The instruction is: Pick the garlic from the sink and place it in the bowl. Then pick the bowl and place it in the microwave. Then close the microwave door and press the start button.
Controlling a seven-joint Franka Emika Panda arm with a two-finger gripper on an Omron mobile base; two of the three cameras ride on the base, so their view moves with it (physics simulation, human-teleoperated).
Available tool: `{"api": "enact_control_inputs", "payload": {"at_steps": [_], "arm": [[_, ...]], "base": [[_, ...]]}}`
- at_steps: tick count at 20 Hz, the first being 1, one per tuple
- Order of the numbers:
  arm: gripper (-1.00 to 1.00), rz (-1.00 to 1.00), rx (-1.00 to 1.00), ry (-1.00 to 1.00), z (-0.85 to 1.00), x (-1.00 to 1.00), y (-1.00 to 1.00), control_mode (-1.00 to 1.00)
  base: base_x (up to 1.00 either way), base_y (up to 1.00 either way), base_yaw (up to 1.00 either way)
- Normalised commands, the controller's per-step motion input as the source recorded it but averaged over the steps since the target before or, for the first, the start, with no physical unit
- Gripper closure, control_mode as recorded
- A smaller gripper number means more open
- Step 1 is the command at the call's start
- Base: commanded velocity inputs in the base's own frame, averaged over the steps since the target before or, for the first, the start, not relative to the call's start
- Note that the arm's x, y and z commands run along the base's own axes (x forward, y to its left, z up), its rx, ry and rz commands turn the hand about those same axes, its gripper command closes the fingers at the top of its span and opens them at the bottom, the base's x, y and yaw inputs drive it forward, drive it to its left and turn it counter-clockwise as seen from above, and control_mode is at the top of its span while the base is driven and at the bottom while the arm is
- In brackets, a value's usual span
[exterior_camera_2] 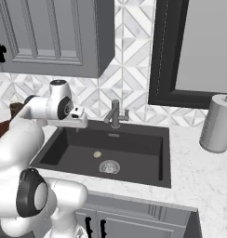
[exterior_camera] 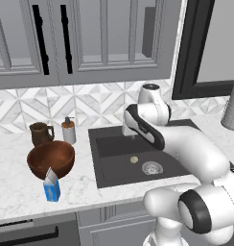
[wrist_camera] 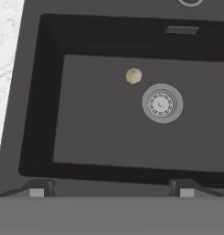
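The garlic [wrist_camera: 133, 75] is a small pale lump lying on the floor of the dark sink [wrist_camera: 49, 92], just left of the silver drain [wrist_camera: 162, 103]; it also shows as the garlic [exterior_camera: 134, 159] and the garlic [exterior_camera_2: 97, 154]. My gripper [wrist_camera: 111, 187] hangs open above the sink's left half, its fingertips [wrist_camera: 42, 187] wide apart with nothing between them. From the right base view the gripper [exterior_camera_2: 77, 125] hovers over the sink's [exterior_camera_2: 148, 139] back left corner. The reddish-brown bowl [exterior_camera: 51, 160] stands upright on the counter left of the sink [exterior_camera: 102, 158]. The microwave and its door are out of view.
A brown mug [exterior_camera: 40, 133] and a soap dispenser [exterior_camera: 68, 130] stand behind the bowl, and a blue carton [exterior_camera: 51, 187] stands in front of it. The faucet [exterior_camera_2: 115, 114] rises at the sink's back edge. A paper towel roll [exterior_camera_2: 217, 123] stands on the right counter.
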Motion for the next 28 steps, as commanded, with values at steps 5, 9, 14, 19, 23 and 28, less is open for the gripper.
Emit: {"api": "enact_control_inputs", "payload": {"at_steps": [5, 9, 14, 19, 23, 28], "arm": [[-1.00, -0.06, 0.00, 0.00, -0.38, 0.43, -0.15, -1.00], [-1.00, 0.00, 0.01, 0.00, -0.38, 0.35, -0.36, -1.00], [-1.00, 0.00, 0.00, 0.00, -0.35, 0.37, -0.14, -1.00], [-1.00, -0.01, 0.00, 0.00, -0.37, 0.03, 0.00, -1.00], [-1.00, -0.12, 0.00, 0.00, -0.29, -0.02, 0.02, -1.00], [-1.00, -0.15, 0.00, 0.03, -0.29, 0.01, 0.00, -1.00]], "base": [[0.00, 0.00, 0.00], [0.00, 0.00, 0.00], [0.00, 0.00, 0.00], [0.00, 0.00, 0.00], [0.00, 0.00, 0.00], [0.00, 0.00, 0.00]]}}
